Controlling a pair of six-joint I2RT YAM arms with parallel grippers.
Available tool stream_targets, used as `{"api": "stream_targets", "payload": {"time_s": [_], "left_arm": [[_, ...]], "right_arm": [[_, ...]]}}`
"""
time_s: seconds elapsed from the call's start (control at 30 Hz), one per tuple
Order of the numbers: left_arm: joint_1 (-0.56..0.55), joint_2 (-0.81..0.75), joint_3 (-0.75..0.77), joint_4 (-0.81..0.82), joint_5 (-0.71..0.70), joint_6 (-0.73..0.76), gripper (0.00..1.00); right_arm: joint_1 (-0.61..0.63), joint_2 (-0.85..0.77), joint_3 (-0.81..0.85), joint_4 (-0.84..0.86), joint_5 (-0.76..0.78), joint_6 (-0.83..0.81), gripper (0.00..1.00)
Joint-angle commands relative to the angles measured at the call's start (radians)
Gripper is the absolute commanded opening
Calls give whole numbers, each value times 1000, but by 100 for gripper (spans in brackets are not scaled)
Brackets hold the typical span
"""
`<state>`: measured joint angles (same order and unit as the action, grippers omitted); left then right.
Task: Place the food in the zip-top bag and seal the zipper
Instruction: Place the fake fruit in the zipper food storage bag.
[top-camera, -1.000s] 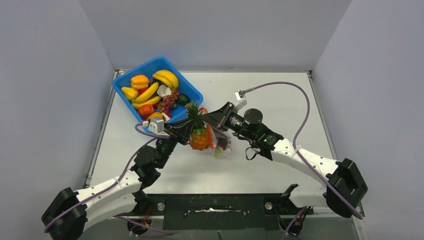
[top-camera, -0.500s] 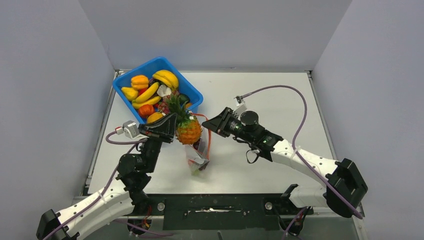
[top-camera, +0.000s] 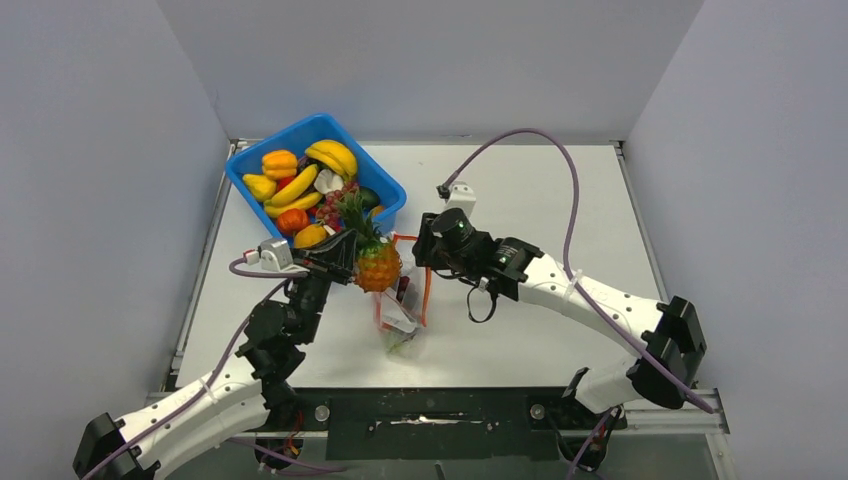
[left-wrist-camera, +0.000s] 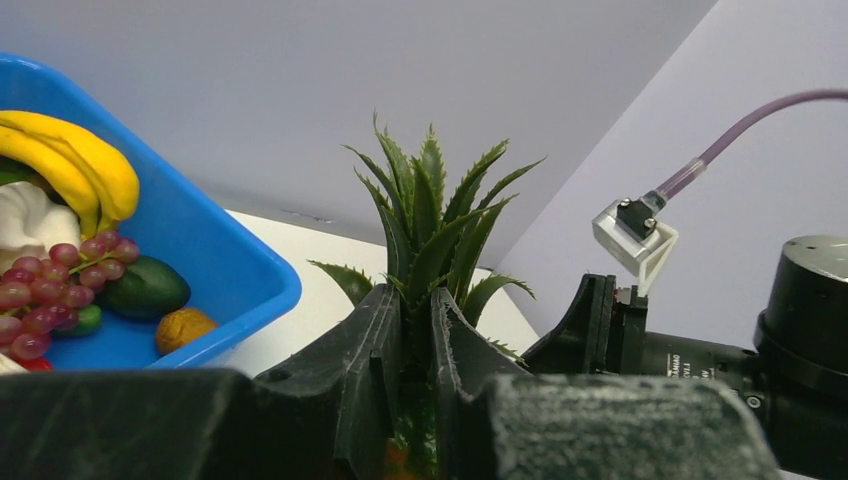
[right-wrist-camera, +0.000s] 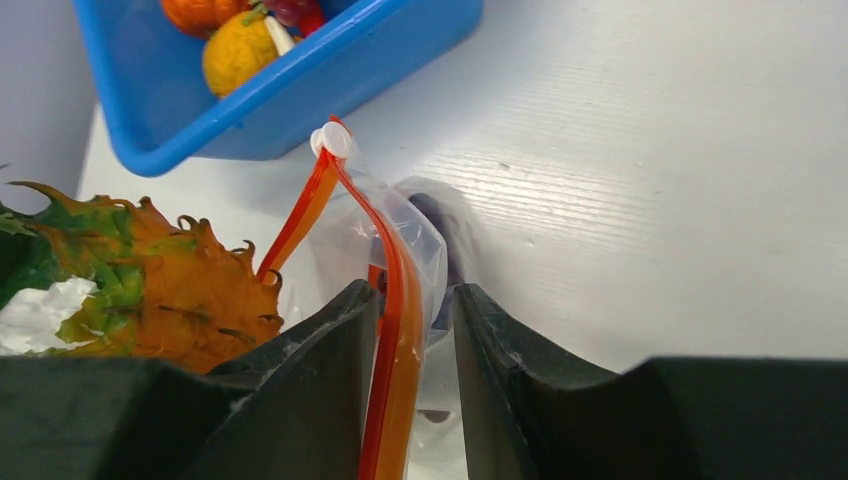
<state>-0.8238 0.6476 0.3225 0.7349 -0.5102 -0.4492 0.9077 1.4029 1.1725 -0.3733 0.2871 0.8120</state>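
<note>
**Q:** What lies nearest the arm bases?
**A:** The zip-top bag (top-camera: 405, 338), clear and slack on the table (top-camera: 540, 330) between the two arms. Its mouth is turned away from the bases.

**Q:** And at the mouth?
**A:** The right gripper (right-wrist-camera: 415, 295) straddles the zipper (right-wrist-camera: 398, 340). Its jaws stand parted, with the red-orange strip between them and, as far as the wrist view shows, not pinched. Just beside it, the left gripper (left-wrist-camera: 412, 325) is clamped on the leafy crown of the pineapple (top-camera: 378, 266). The fruit hangs at the left of the mouth, outside the bag.

**Q:** Which step is this?
**A:** Loading, and probably early. The blue bin (top-camera: 300, 135) beyond holds bananas (top-camera: 332, 157), grapes (top-camera: 335, 203) and more.

**Q:** What does the next move call for?
**A:** The mouth looks narrow. The right jaws would need to pinch one lip and lift it so the mouth gapes. The pineapple could then go in body first and be let go. Sealing comes later.
</note>
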Motion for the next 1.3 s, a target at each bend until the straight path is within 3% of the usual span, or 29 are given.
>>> {"api": "stream_targets", "payload": {"time_s": [0.0, 0.17, 0.3, 0.37, 0.5, 0.77, 0.93, 1.1, 1.27], "left_arm": [[-5, -3, 46, 17, -8, 28, 0], [-4, -6, 48, 1, -10, 28, 0], [-4, -17, 67, -13, -8, 13, 0], [-5, -21, 101, -44, -6, -10, 0], [-5, -39, 160, -30, 36, -90, 0], [-4, -25, 165, 63, 73, -205, 0], [-4, 62, 33, 365, 51, -299, 0], [-8, 180, 15, 515, 69, -369, 0], [-34, 258, -44, 666, 22, -338, 0]], "right_arm": [[54, 30, 115, -192, 234, -88, 36], [114, 61, 196, -289, 356, -97, 35], [135, 69, 256, -337, 412, -105, 7], [155, 53, 303, -331, 411, -124, 0], [166, -22, 330, -247, 295, -127, 0], [142, -158, 131, -131, 302, -39, 0], [135, -213, 19, -17, 306, -7, 0], [117, -228, -31, 67, 275, 51, 0], [93, -235, -56, 144, 230, 112, 0]]}}
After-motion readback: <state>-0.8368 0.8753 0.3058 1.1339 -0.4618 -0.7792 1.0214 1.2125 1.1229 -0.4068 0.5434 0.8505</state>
